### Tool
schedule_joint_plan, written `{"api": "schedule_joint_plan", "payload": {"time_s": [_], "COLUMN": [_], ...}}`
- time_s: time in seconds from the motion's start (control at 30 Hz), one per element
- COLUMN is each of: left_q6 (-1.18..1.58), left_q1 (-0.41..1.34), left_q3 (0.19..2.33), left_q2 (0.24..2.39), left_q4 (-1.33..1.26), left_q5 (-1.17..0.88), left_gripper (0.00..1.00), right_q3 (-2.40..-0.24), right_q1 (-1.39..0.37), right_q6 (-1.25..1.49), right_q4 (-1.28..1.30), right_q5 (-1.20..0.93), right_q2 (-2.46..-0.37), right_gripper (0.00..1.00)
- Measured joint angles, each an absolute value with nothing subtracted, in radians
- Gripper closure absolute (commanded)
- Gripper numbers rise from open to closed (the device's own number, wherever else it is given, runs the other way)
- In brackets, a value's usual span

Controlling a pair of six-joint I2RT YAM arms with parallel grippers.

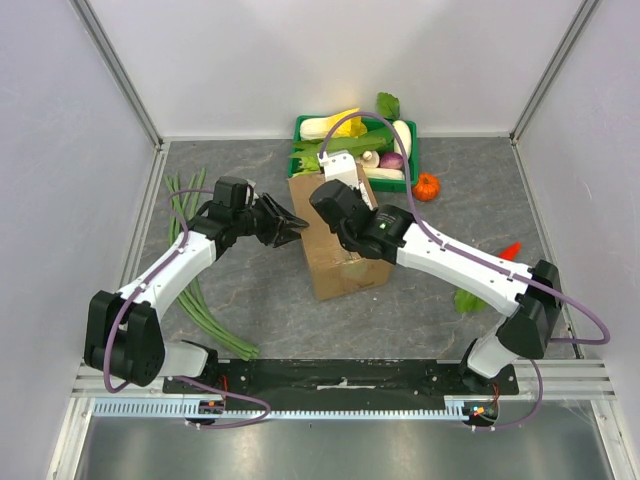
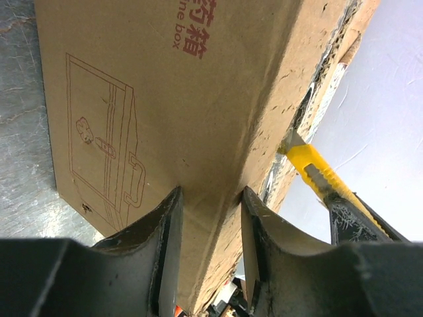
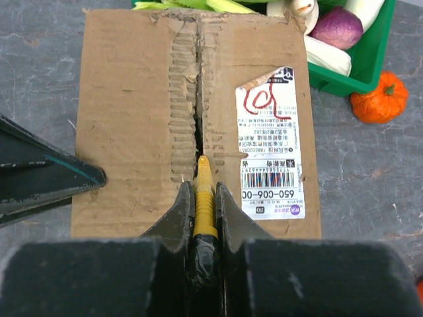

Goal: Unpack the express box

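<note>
Over the middle of the box, the right gripper (image 3: 205,193) is pressed together on the yellow handle of a utility knife (image 3: 202,173), whose tip sits in the centre seam on top of the express box (image 3: 132,99). The left gripper (image 2: 210,193) stands just beside it on the carton's left, fingers partly spread astride the long upper edge (whether the pads bite the cardboard or only brace it I cannot tell).

The box lies mid-table between the two arms, top face up. From the blade to the far end the seam looks slit, a dark gap running between torn corrugated strips. The short stretch under the knife hand appears uncut. Both top flaps lie flat and nothing has been lifted out, so I judge the task early: finish the cut, fold the flaps back, then empty it.

The white shipping label (image 3: 271,145) sits right of the seam, apart from the blade's line. The bare grey table (image 1: 400,320) on the near side gives room to draw the knife back. At the far end the box stands close against a green tray (image 3: 370,63) of vegetables, with a small orange pumpkin (image 3: 378,99) near that corner, so flaps opening there have little room
</note>
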State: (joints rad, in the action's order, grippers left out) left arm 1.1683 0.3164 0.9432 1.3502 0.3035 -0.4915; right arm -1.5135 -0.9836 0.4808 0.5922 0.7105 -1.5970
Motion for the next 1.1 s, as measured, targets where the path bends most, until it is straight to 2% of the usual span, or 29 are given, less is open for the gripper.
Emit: {"api": "schedule_joint_plan", "payload": {"time_s": [0.6,1.1], "left_q6": [1.195,1.207], "left_q1": [0.316,0.316], "left_q3": [0.943,0.943], "left_q2": [1.351,1.365], "left_q4": [0.283,0.257], "left_q5": [-0.454,-0.448], "left_gripper": [0.68,0.69], "right_q3": [-1.514,-1.471], "right_q1": [-1.018,-1.068], "right_q6": [0.630,0.618], "right_q4": [0.736,0.788], "right_q5": [0.645,0.654], "right_q2": [-1.532,-1.416], "right_gripper": [1.00,1.00]}}
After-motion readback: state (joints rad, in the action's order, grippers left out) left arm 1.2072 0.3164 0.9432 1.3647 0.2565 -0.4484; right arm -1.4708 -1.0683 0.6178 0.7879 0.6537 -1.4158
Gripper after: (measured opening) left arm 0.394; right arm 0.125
